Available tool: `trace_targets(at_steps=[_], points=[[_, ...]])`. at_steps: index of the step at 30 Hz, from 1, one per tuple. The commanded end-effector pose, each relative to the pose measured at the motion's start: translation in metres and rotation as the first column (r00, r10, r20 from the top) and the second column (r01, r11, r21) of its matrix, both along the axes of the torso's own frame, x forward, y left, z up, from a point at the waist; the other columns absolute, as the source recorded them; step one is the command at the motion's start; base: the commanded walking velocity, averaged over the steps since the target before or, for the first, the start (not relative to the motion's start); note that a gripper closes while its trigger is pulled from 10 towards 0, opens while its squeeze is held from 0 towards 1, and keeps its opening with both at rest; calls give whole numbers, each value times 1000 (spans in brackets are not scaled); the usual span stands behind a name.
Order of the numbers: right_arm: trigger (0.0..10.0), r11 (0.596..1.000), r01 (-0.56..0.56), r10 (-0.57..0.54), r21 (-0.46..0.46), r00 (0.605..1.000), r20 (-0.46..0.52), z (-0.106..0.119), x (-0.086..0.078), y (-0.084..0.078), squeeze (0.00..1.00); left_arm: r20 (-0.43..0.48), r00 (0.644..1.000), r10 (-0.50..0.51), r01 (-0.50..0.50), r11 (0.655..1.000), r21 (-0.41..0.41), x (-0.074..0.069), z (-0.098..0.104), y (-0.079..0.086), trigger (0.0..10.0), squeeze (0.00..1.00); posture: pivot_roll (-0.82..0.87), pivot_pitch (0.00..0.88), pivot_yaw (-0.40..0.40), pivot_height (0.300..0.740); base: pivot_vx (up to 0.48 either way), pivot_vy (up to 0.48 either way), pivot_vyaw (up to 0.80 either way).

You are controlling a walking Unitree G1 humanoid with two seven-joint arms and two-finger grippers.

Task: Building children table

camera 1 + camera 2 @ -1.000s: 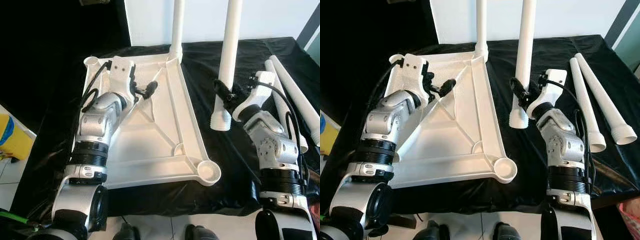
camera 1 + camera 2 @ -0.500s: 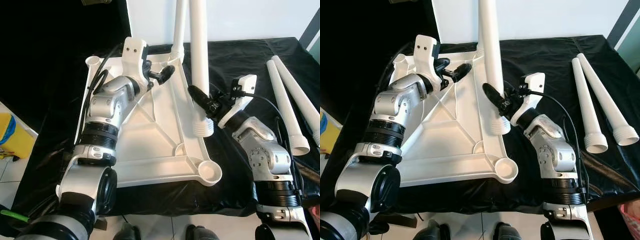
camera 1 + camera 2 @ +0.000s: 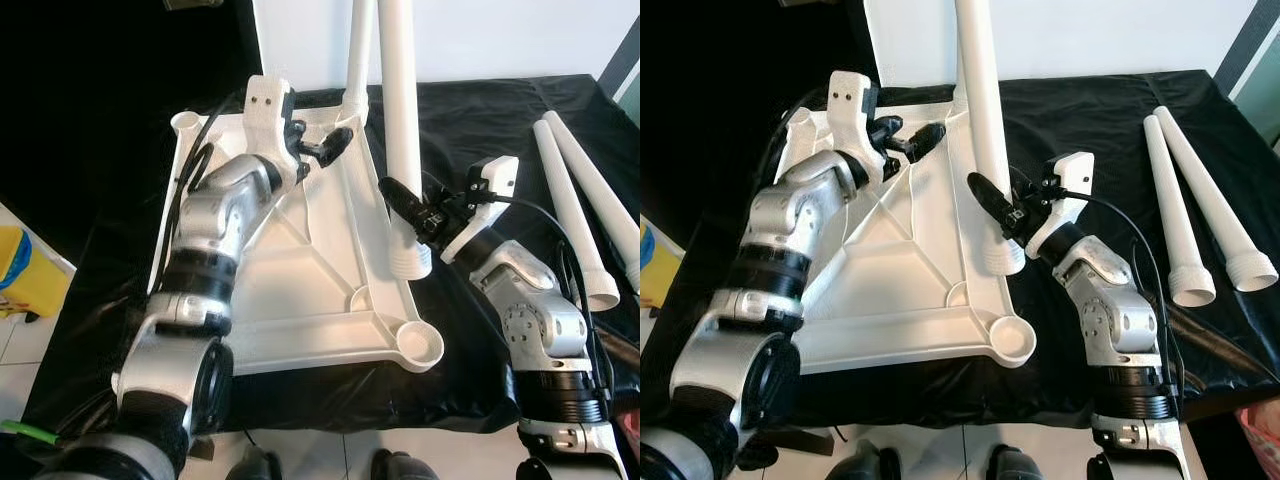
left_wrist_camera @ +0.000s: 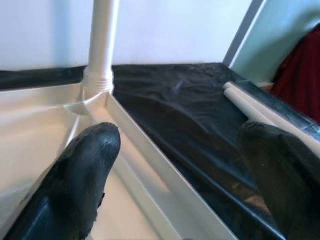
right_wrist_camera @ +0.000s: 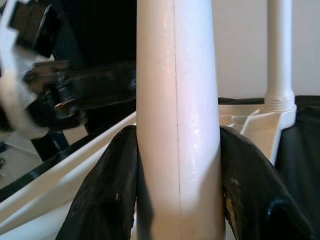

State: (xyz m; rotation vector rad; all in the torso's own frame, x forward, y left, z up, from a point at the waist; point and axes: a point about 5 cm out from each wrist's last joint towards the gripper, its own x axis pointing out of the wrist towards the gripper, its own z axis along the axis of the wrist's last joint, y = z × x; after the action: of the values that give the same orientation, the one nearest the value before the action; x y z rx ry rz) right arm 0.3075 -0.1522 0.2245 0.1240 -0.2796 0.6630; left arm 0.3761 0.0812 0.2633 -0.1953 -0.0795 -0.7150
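— What's on the black-draped surface (image 3: 500, 120)?
— An upturned white tabletop (image 3: 300, 270), one leg (image 3: 358, 50) standing in its far corner socket; two spare legs (image 3: 585, 200) near the right edge.
— The end effectors?
— Right end effector (image 3: 412, 208) clamps a leg (image 3: 400, 120) upright over the tabletop's right rim. Left end effector (image 3: 322, 148) hovers spread near the far corner.

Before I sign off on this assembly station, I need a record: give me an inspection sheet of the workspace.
Surface: black cloth covers the table.
Job's things: white tabletop lies upside down; one leg stands fitted in its far corner; near corner socket is unfilled; two spare legs lie on the cloth to the right.
Clutter: nothing seen.
Grippers: right gripper grips a held leg upright beside the tabletop's right rim; left gripper is open over the tabletop near the fitted leg.
Cables: black cables run along both arms.
Surroundings: white wall behind; yellow object at left.
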Motion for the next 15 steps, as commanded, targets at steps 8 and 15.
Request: trace_targets(at_steps=[8,15], points=[[10000,1000,6,-6,-2,1000,-8,-5,2,1,0,135,871,-472,466,882,69,-37,8,-23,10000,0,-69,93,52,740,0,0,0],[10000,999,-30,30,-11,1000,-2,-4,3,7,0,163,883,-441,437,897,60,-33,17,-27,10000,0,-73,79,44,740,0,0,0]])
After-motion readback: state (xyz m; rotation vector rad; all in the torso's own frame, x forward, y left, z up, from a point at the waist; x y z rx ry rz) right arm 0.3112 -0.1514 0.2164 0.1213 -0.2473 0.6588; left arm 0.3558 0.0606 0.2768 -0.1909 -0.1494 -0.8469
